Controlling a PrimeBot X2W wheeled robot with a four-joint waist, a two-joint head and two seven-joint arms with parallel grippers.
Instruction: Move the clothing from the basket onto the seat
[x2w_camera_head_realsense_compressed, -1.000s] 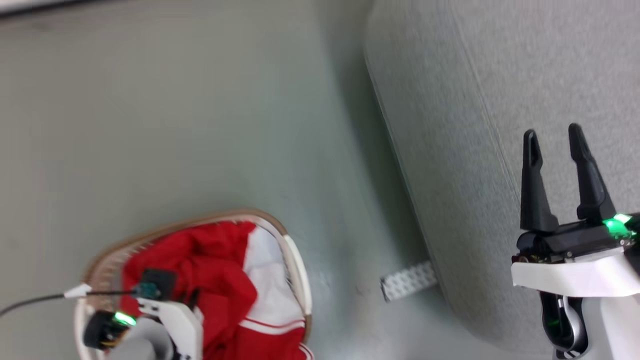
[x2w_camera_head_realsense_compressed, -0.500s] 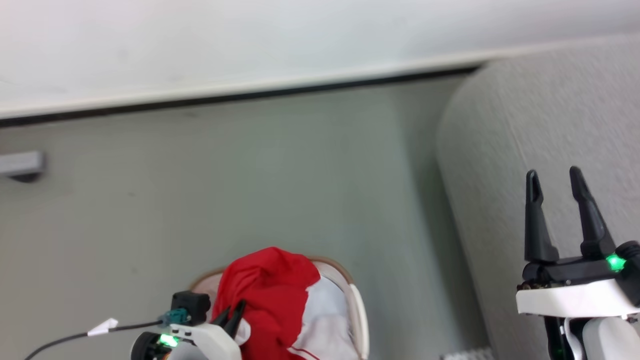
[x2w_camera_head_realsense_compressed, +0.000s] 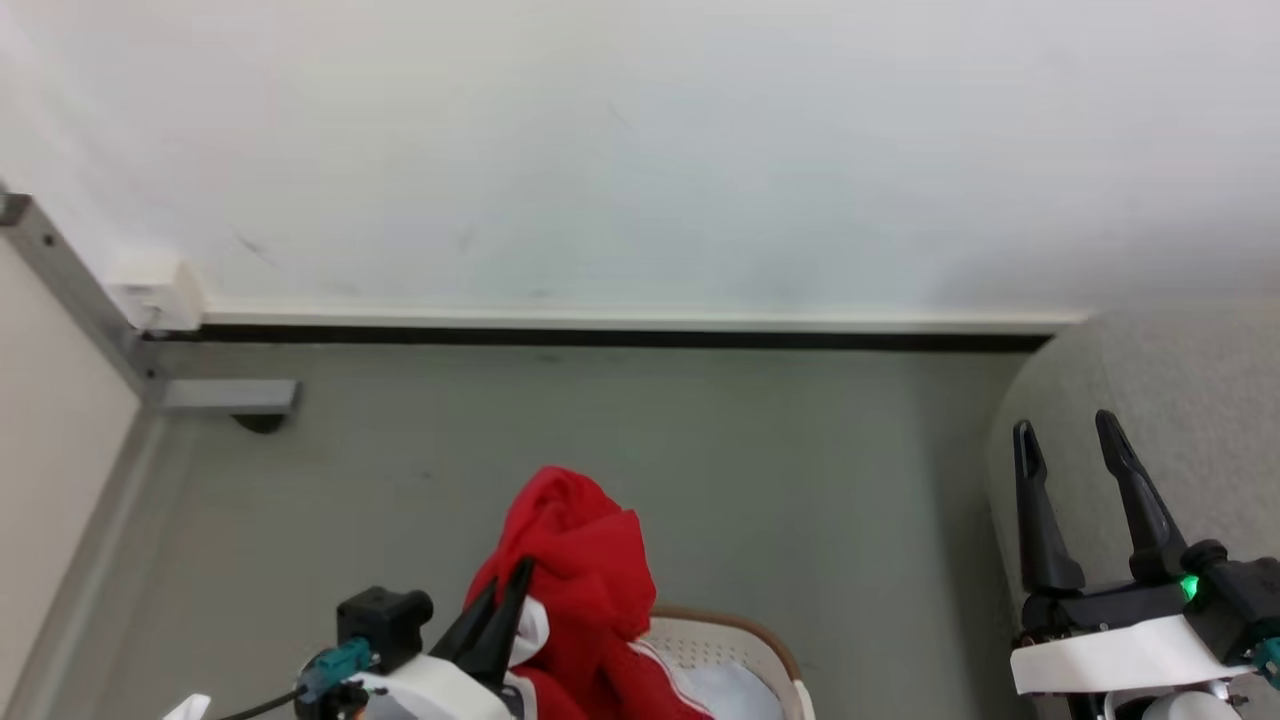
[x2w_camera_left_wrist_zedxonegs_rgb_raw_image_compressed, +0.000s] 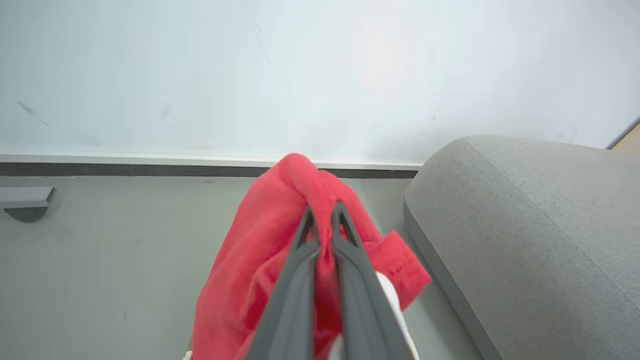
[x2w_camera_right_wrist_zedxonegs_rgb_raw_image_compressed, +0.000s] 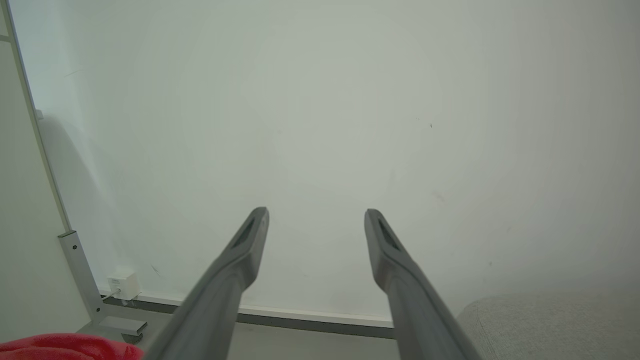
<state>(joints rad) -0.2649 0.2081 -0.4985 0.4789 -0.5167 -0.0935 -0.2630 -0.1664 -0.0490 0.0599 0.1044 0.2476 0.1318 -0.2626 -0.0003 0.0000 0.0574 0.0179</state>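
Observation:
The red clothing with white trim hangs lifted above the white basket, whose brown rim shows at the bottom of the head view. My left gripper is shut on a bunched fold of the clothing, its two dark fingers pressed together through the fabric in the left wrist view. The light grey seat lies to the right, its rounded edge beside my right gripper. My right gripper stands open with nothing between its fingers, pointing at the wall.
A white wall with a dark baseboard runs across the back. A grey metal post and foot bracket stand at the left. Grey floor lies between basket and seat.
The head camera has tilted up, bringing wall and baseboard into view. My left gripper has risen out of the basket with the red clothing gripped, drawing it upward.

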